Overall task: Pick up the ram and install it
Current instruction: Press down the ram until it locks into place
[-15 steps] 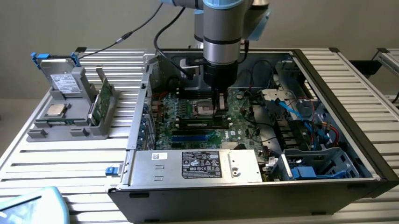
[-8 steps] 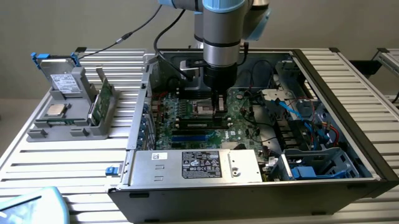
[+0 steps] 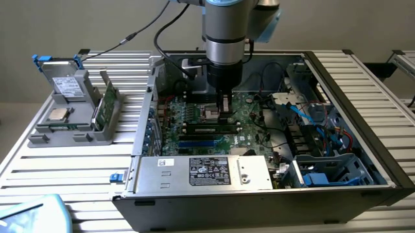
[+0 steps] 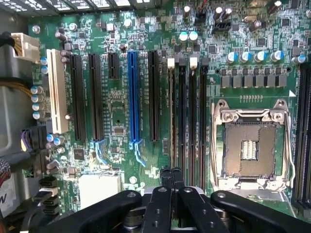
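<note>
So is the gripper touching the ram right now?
Cannot tell. In the wrist view the shut gripper overlaps the ram standing in its slot, hiding any gap.

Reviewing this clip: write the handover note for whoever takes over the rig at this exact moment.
Gripper: shut, holding nothing that can be seen, fingertips low over the memory slots on the motherboard.
Ram: standing on edge in the memory slot nearest the long expansion slots, right under the fingertips. I cannot tell if they touch.
Done: ram picked up and placed in a slot.
Left: full seating unconfirmed, and the latch position is unclear.
</note>
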Controlling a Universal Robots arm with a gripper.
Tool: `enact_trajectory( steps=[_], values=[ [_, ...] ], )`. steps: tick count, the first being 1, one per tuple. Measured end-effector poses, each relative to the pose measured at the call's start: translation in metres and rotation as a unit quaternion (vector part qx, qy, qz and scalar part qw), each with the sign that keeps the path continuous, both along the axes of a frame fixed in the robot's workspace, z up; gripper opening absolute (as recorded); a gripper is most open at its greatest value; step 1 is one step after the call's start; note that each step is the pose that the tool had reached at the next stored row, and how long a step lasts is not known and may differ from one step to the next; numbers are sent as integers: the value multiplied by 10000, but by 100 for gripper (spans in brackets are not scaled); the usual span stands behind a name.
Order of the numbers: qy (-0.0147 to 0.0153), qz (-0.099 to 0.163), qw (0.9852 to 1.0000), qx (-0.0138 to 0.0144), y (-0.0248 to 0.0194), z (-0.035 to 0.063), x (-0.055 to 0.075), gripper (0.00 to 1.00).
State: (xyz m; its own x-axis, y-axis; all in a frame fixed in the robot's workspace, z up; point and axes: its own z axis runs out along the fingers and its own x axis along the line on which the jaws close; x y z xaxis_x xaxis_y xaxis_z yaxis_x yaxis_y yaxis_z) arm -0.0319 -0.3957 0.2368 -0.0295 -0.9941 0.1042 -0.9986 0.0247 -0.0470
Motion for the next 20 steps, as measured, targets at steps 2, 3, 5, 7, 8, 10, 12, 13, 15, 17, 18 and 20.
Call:
enact_trajectory(
  steps=[2,3,5,7,8,10,12,13,15,17,18,20],
  values=[
    [-19,0,10000,0,3,1,-40,11],
    [-27,0,10000,0,4,1,-62,11],
    [-36,0,10000,0,10,1,-111,11],
    [-36,0,10000,-2,15,3,-175,11],
    [-36,0,10000,-2,17,3,-216,11],
    [-37,0,10000,0,19,2,-287,11],
    [-36,0,10000,-1,19,2,-311,11],
    [-37,0,10000,0,19,-1,-311,11],
    [-37,0,10000,0,16,-18,-312,11],
    [-37,0,10000,0,15,-45,-312,11],
    [-37,0,10000,1,15,-61,-312,11],
    [-36,0,10000,-2,15,-94,-312,11]
  ],
)
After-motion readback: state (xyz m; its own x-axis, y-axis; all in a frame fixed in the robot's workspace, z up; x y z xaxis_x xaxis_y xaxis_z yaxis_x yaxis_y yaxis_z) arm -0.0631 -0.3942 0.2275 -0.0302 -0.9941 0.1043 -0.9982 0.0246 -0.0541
